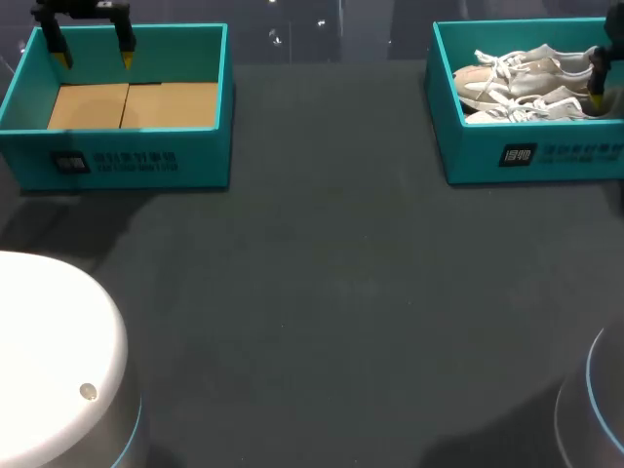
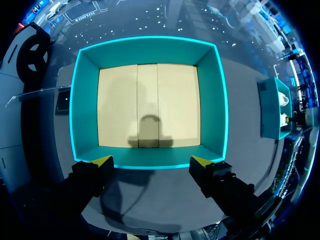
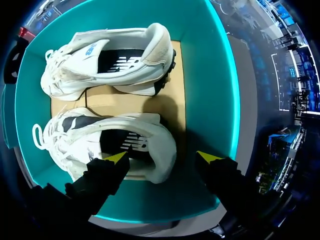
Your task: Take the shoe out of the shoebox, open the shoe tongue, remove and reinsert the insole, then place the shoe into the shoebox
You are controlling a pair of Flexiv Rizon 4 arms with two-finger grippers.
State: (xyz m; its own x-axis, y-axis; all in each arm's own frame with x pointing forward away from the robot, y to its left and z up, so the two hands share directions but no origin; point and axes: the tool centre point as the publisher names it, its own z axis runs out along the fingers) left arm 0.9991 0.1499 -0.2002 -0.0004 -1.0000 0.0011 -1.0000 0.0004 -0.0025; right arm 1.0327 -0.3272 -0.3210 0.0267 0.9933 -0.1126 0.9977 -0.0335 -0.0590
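Two white sneakers lie side by side in the teal shoebox (image 1: 526, 156) at the table's far right, one shoe (image 1: 507, 68) behind the other (image 1: 534, 105). My right gripper (image 1: 597, 94) hangs over that box's right end. In the right wrist view it (image 3: 164, 157) stands open astride the heel of the nearer shoe (image 3: 110, 140): one tip is at the shoe's opening, the other over the box floor, clear of the heel. The farther shoe (image 3: 120, 55) lies ahead of it. My left gripper (image 1: 93, 44) (image 2: 152, 161) is open above a second, empty teal box (image 1: 127, 156) (image 2: 150, 50).
The empty box has a cardboard floor (image 2: 147, 105). Dark table top (image 1: 322, 292) stretches between and in front of the two boxes. White rounded robot bases stand at the near left (image 1: 49, 361) and near right (image 1: 595, 409) corners.
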